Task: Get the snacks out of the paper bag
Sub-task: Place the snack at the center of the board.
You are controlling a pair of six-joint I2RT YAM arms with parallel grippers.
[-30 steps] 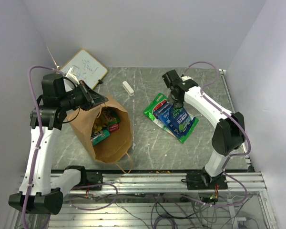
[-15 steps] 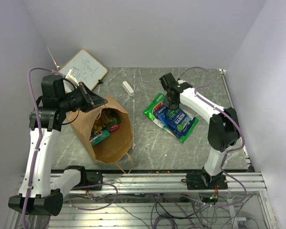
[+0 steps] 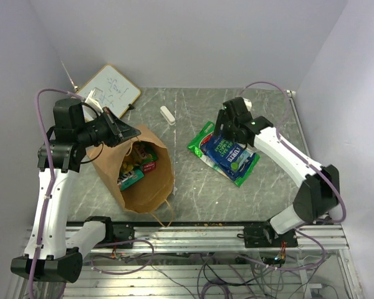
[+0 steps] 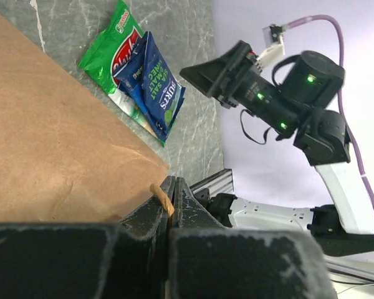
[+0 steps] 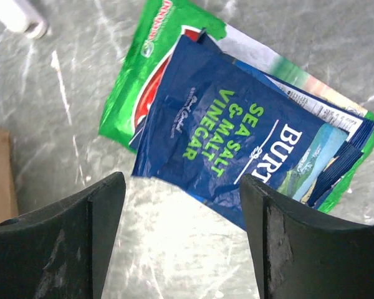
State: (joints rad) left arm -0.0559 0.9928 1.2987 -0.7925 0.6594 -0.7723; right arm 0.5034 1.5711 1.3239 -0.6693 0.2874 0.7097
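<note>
Fingers (image 5: pixel 106 205) of the right gripper (image 5: pixel 182 187) stand spread wide with nothing between them; the gripper hangs over the blue packet (image 5: pixel 224 143), and no contact is evident. The blue packet lies flat on the table (image 3: pixel 193 187), right of centre; it overlaps the green packet (image 5: pixel 149 81) with the red logo, and a multicoloured packet (image 5: pixel 311 99) with a green edge shows from beneath its far side. Left gripper (image 4: pixel 168 199): fingers pressed together, pinching the twisted handle of the paper bag (image 4: pixel 50 137). The paper bag sits on the left half of the table, well apart from the three packets; its mouth is open to the overhead camera. More packets (image 3: pixel 137 165) are visible inside, green and red among them; their count cannot be told. A white block (image 3: pixel 167 114) lies beyond the bag; a whiteboard (image 3: pixel 112 87) lies at the far left corner.
</note>
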